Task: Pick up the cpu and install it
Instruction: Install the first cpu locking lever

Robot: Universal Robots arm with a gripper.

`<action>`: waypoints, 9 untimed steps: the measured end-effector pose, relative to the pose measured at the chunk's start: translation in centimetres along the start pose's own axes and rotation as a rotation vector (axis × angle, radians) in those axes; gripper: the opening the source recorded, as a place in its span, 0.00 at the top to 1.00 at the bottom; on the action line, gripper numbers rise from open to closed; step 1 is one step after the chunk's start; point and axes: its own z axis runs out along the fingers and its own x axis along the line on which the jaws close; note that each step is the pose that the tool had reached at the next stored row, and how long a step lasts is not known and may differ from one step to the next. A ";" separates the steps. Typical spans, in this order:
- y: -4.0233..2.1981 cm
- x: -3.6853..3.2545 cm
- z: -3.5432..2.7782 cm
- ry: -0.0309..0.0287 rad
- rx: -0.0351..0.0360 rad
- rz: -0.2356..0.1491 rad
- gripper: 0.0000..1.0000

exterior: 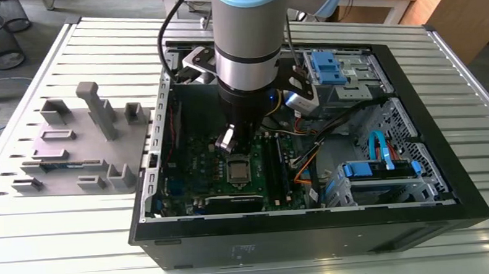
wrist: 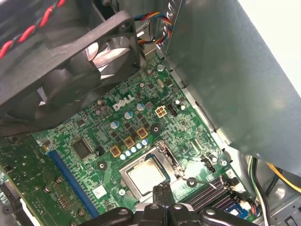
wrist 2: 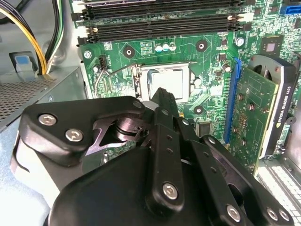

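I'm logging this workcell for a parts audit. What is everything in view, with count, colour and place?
computer case: one, black, open, on the table
table: one, pale metal slats, under everything
fixture tray: one, grey, on the table at the exterior view's left of the case
motherboard: one, green, inside the case
cpu: one, silver, lying in the motherboard's socket
memory slots: several, black, in rows beside the socket
expansion card: one, green, beside the blue slot
case fan: one, black, at the case wall
drive bays: two, blue-fronted, exterior view's right
arm: one, grey, reaching into the case
gripper: one, black, shut, over the socket's edge
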 end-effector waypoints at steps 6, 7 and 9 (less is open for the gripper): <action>-0.03 -0.01 -0.83 -0.0010 -0.0008 0.000 0.89; -0.03 -0.02 -1.02 -0.0019 -0.0014 0.000 0.89; -0.04 -0.02 -1.34 -0.0027 -0.0019 0.000 0.89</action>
